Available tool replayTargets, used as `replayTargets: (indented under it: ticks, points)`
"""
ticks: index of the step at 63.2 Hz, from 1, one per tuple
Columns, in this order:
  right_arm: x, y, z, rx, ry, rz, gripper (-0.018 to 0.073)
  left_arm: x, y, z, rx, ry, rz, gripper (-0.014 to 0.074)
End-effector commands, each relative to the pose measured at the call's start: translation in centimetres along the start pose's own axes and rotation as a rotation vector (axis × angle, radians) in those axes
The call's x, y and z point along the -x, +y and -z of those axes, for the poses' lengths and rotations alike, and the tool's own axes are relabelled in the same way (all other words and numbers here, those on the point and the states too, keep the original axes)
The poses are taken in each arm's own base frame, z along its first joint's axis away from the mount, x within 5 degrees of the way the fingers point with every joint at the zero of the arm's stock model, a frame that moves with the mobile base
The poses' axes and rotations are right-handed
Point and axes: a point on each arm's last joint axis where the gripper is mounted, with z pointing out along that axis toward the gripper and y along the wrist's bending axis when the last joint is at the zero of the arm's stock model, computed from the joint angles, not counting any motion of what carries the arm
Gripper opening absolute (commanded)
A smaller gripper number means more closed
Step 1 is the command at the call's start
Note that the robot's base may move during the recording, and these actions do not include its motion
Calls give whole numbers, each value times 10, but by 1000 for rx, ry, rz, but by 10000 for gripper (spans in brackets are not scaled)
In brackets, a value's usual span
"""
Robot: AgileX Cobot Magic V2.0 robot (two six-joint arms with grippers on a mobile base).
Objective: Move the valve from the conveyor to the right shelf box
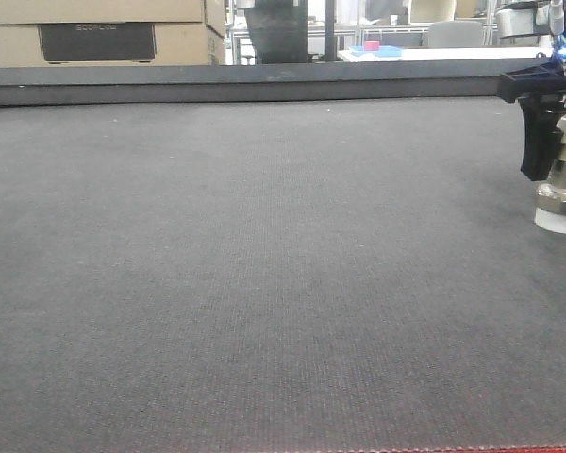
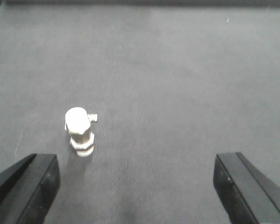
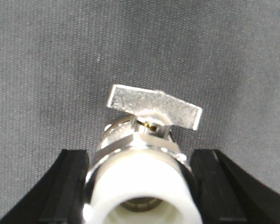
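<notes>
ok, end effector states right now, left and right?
Left end effector: open, empty.
Right end effector: closed on the valve.

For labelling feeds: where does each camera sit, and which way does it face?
Front: low over belt, facing its far edge; right gripper with valve at right edge.
Left wrist: above belt, looking down at a lone valve; open left gripper frames bottom.
Right wrist: close above valve, looking down; fingers flank it.
Shared: front and right wrist see that valve.
</notes>
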Motion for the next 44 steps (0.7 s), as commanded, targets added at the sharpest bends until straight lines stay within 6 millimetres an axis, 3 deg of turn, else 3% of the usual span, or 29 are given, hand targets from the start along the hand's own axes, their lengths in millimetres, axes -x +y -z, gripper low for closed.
replayTargets:
  ticks: [1, 7, 23, 34, 44]
  points:
    - [1, -2, 10, -24, -36, 9, -151, 12, 0, -5, 9, 72, 19, 569]
    - [-2, -1, 21, -27, -96, 8, -151, 27, 3, -15, 38, 176, 35, 569]
    - [-32, 2, 37, -26, -172, 7, -151, 71, 34, -72, 121, 416, 30, 569]
    - [-43, 3, 45, -28, -205, 8, -151, 87, 65, -130, 37, 541, 29, 569]
    - [-45, 3, 53, -29, -228, 8, -151, 85, 85, -181, 33, 618, 2, 569]
